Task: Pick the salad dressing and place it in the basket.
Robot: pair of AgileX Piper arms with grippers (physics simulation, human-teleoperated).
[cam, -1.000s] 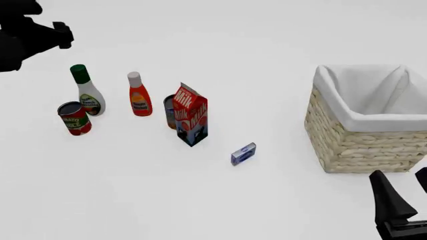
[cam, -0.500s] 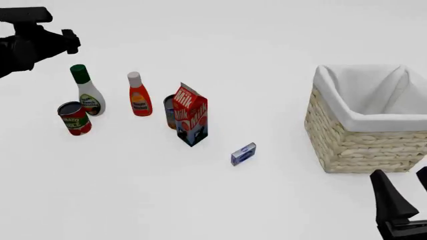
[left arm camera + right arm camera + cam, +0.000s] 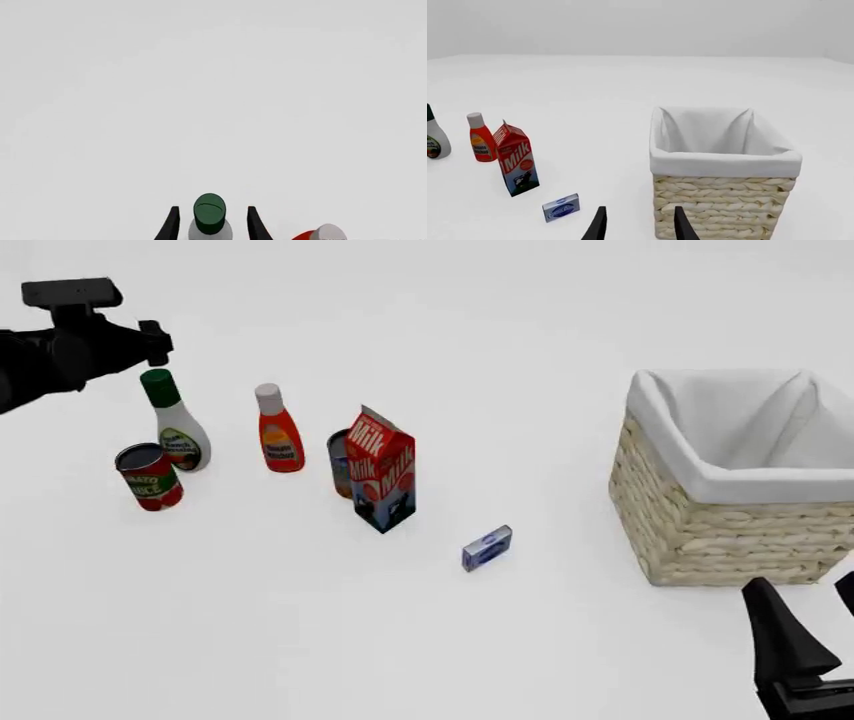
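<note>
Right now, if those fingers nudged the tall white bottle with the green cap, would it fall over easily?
Probably yes. The salad dressing is tall and narrows to its cap, so a push up high would likely tip it. Its round body could then roll. The tomato can stands close beside it and might get knocked.

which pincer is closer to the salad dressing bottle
Left. The left pincer hangs above the salad dressing bottle, fingers either side of its green cap. The right pincer sits far off, beside the basket.
</note>
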